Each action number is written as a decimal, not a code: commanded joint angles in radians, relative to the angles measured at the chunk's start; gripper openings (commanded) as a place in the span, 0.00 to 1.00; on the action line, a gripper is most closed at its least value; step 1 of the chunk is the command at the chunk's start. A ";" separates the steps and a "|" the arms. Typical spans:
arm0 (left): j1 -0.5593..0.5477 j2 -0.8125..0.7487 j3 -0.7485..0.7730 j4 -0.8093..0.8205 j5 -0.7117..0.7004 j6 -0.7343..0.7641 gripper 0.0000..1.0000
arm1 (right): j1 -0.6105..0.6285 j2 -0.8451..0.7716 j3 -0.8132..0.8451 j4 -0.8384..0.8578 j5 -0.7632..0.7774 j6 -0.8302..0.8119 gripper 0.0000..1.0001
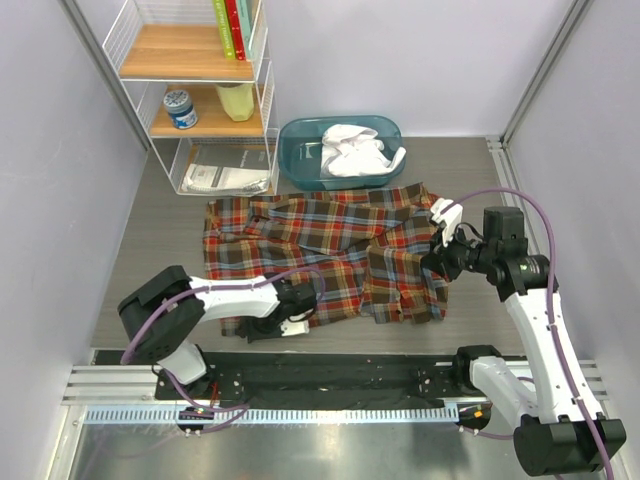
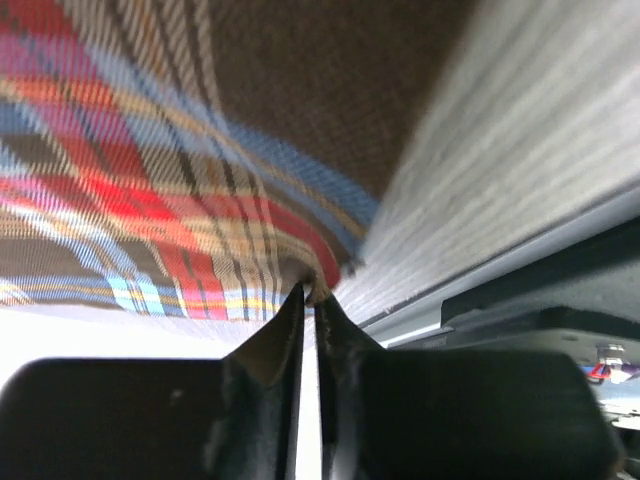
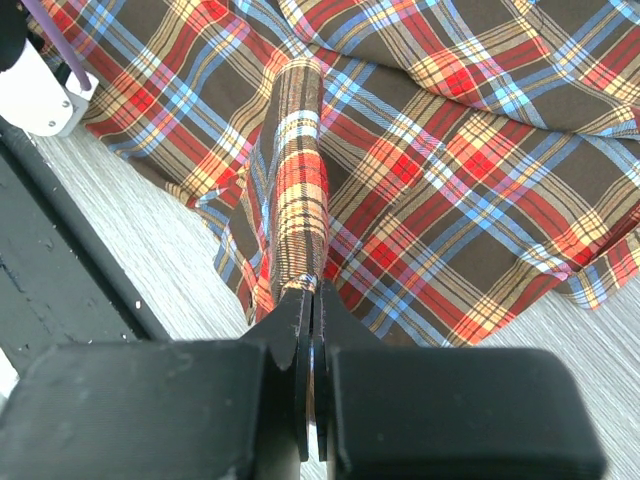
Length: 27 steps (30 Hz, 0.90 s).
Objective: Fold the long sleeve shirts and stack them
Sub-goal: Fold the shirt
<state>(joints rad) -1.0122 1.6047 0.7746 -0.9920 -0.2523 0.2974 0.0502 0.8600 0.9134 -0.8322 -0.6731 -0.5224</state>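
Plaid flannel shirt (image 1: 330,240) lies spread on the surface (image 1: 150,270), folding seemingly barely begun — left hand (image 2: 310,292) and right hand (image 3: 312,288) each clamp its cloth; white shirt (image 1: 355,150) waits in the basin (image 1: 300,160).

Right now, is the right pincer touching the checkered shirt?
Touching. The right wrist view shows the right pincer shut on a raised fold of the plaid shirt, with the cloth squeezed between its tips.
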 commanded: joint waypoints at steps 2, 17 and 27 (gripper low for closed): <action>-0.002 -0.097 0.061 -0.104 0.024 0.037 0.01 | -0.001 -0.035 0.059 -0.018 -0.002 -0.033 0.01; -0.002 -0.334 0.166 -0.430 0.183 0.195 0.00 | -0.003 -0.153 0.199 -0.280 -0.013 -0.156 0.01; 0.128 -0.404 0.293 -0.524 0.131 0.367 0.00 | -0.003 -0.093 0.326 -0.249 0.009 -0.176 0.01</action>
<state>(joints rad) -0.9676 1.2037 1.0008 -1.3231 -0.0879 0.5491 0.0502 0.6823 1.1687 -1.1442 -0.6674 -0.6846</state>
